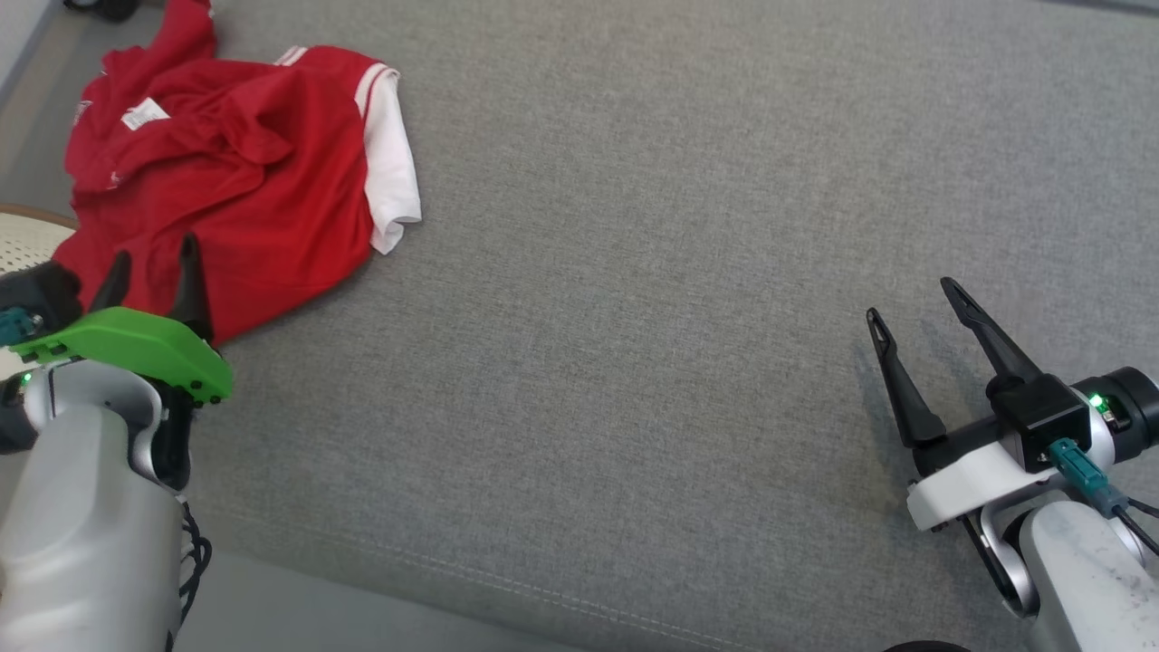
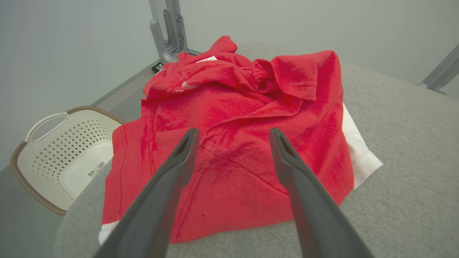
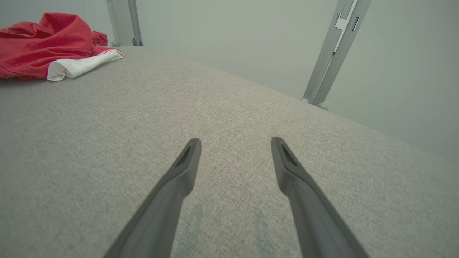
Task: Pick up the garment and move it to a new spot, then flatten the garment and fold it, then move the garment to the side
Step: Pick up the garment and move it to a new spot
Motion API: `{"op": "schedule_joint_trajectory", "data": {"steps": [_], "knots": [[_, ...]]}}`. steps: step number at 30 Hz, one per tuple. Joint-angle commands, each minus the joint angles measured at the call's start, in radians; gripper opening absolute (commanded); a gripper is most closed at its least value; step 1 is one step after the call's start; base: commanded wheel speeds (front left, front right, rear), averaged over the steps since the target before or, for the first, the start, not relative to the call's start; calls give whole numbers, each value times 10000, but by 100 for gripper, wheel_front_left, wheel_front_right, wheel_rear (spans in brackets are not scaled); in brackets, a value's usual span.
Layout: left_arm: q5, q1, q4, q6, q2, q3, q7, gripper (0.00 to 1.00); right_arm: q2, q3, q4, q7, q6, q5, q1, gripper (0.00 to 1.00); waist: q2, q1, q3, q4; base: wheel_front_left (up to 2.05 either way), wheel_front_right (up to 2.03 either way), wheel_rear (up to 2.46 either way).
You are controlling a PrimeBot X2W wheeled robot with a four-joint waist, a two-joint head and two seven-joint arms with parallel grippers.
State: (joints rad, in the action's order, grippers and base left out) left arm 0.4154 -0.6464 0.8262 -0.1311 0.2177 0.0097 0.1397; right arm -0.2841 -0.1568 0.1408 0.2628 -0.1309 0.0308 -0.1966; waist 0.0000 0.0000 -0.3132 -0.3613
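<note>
A crumpled red garment (image 1: 244, 172) with white sleeve trim lies bunched at the far left of the grey cushioned surface (image 1: 634, 272). My left gripper (image 1: 154, 258) stands open just above the garment's near edge, nothing between its fingers. In the left wrist view the garment (image 2: 233, 118) spreads out under and beyond the left gripper (image 2: 233, 134). My right gripper (image 1: 910, 299) is open over bare grey fabric at the right, far from the garment. From the right wrist view the garment (image 3: 39, 46) sits at the upper left, well away from the right gripper (image 3: 235, 141).
A cream perforated laundry basket (image 2: 61, 150) with a woven rim stands on the floor beside the surface's left edge, and its rim (image 1: 27, 226) peeks in at the left of the head view. Metal frame legs (image 3: 333, 46) rise behind the surface.
</note>
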Motion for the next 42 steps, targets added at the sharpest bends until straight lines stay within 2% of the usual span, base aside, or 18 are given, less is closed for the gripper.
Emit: {"op": "schedule_joint_trajectory", "data": {"steps": [1,3,7,9,10,11,15,20,24,27,34,38,42], "knots": [[142,-376,294,7,120,22,-61,100,-98,-2,-78,33,3,-90,-180,100,0,0,-1469,606,0,0,0],[304,-858,894,9,321,80,-94,100,-156,-28,-172,33,3,-112,-256,100,0,0,-1704,686,0,0,0],[793,-1481,1796,7,315,-39,-251,100,-250,21,-248,33,5,-100,-292,100,0,0,-1885,782,0,0,0],[1079,-1598,2080,9,318,-210,-360,28,-197,69,-227,31,3,-89,-282,100,0,0,-1853,805,0,0,0],[1218,-1622,2102,9,275,-383,-440,5,-161,96,-201,31,3,-72,-257,100,0,0,-1797,816,0,0,0],[1388,-1611,2093,9,244,-559,-528,0,-135,113,-164,31,3,-53,-223,100,0,0,-1714,817,0,0,0],[2187,-1343,1611,7,581,-1451,-896,0,42,52,-45,30,5,30,-196,100,0,0,-1199,775,0,0,0],[2569,-1287,743,7,1376,-2103,-738,0,338,-73,64,31,5,111,-156,100,0,0,-540,842,0,0,0],[2828,-1315,-420,7,2113,-2568,-1012,0,675,-47,179,31,5,215,59,100,0,0,-7,949,0,0,0],[3004,-1354,-1134,9,2515,-2643,-1289,0,863,-67,210,31,5,270,170,100,0,0,220,1045,0,0,0],[3644,-1550,-4136,63,3791,-2444,-2813,0,1507,-9,258,31,5,405,383,100,0,0,796,1694,0,0,0],[4027,-1508,-6233,252,4060,-2466,-3923,0,1780,133,286,31,5,505,516,100,0,0,1022,2167,0,0,0],[4632,-1389,-8322,552,3799,-2658,-4969,0,1976,275,264,31,5,536,601,100,0,0,1177,2702,0,0,0]]}}
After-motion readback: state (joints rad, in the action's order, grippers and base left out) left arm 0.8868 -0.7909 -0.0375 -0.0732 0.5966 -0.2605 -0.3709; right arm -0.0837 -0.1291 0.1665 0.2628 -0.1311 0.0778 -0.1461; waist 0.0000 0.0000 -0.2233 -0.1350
